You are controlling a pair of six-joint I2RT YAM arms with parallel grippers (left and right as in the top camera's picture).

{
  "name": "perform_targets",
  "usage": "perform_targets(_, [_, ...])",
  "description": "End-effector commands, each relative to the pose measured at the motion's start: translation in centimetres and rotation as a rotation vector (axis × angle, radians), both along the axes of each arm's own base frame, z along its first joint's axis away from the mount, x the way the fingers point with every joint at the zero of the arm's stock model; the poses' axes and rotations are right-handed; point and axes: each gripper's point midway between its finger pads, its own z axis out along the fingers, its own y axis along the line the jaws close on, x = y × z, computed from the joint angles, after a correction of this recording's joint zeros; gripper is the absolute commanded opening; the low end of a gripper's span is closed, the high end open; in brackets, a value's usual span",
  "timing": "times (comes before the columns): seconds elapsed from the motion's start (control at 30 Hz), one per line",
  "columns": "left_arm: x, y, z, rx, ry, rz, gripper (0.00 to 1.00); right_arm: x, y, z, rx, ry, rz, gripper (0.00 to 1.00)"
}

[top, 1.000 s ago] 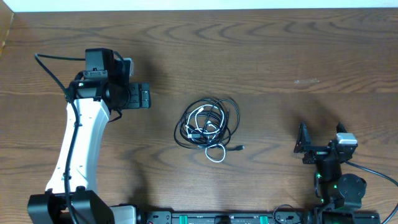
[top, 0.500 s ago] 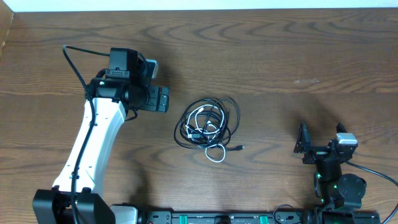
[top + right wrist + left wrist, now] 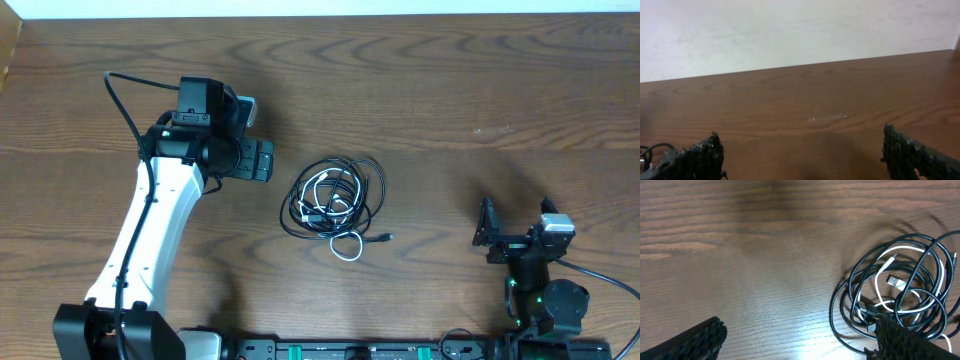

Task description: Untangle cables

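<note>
Both spread wide, the left tool [image 3: 262, 160] hangs near the cables [image 3: 335, 197], seemingly not touching; the right tool [image 3: 517, 221] well apart.

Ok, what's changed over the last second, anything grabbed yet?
The left gripper swung right toward the tangled cables, then nearly stopped just short of them, jaws open and empty. Nothing was grasped or let go. The cables lie as before, and the right gripper stayed parked and open.

Soft light falls from above; my left arm [image 3: 150, 230] throws a faint shadow on the table [image 3: 450, 80]. Pale glare sits between my blurred left fingertips [image 3: 695, 337].
</note>
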Motion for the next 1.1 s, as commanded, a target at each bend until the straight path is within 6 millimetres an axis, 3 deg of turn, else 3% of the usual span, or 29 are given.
perform_targets(0.0, [-0.14, -0.4, -0.3, -0.011, 0.016, -0.015, 0.96, -0.03, -0.2, -0.01, -0.014, -0.001, -0.009, 0.99])
perform_targets(1.07, [-0.46, -0.36, -0.43, -0.009, 0.03, -0.015, 0.96, -0.03, -0.2, -0.01, -0.014, -0.001, -0.009, 0.99])
